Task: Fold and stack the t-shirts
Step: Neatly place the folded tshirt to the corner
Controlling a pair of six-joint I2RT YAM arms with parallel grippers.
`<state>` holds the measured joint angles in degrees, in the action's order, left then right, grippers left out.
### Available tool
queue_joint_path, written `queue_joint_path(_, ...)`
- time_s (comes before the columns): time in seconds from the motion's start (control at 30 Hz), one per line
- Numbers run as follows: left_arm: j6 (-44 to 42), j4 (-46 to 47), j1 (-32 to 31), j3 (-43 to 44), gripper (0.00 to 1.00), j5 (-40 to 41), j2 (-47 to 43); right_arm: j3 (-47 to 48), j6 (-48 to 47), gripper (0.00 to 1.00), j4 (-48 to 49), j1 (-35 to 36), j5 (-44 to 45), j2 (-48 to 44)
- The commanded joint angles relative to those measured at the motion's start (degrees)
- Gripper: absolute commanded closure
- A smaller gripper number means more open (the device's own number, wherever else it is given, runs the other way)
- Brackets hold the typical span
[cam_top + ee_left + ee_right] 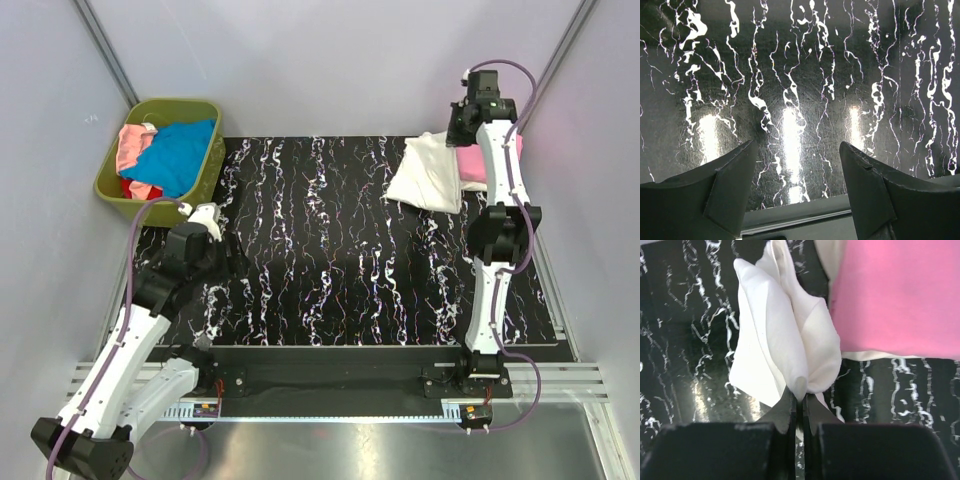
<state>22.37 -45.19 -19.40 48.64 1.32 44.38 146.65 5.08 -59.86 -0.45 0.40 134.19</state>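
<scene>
Your right gripper is clamped on a fold of the cream t-shirt. The fingers are pinched together and the cloth stands up in a bunched peak just past the tips. Right beside that peak is the pink t-shirt, lying flat and touching the cream one, with a strip of cream showing along its near edge. From the top view, both sit at the far right corner of the black white-veined table, with the cream one spread out left of the right arm. Your left gripper has its jaws well apart and nothing between them, only bare table surface under it. In the top view it's at the left edge of the table, just beside the olive-green basket. The basket holds a blue t-shirt on top, a lighter pink t-shirt at its left side and a bit of a red t-shirt at the near edge, all heaped unfolded.
</scene>
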Motion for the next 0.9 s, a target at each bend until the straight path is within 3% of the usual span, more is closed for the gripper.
queue_joint_path(0.0,0.1,3.2,0.2,-0.6,0.28,0.4,0.0,6.1,-3.8,1.0,2.1,-2.6,2.1,-1.5)
queue_joint_path(0.3,0.0,3.4,0.3,-0.7,0.28,0.0,1.1,9.6,-6.3,1.0,7.9,-6.1,1.0,-3.9)
queue_joint_path(0.87,0.0,3.4,0.2,-0.8,0.28,-0.1,1.8,14.8,-1.8,1.0,14.3,-11.8,-5.5,-3.1)
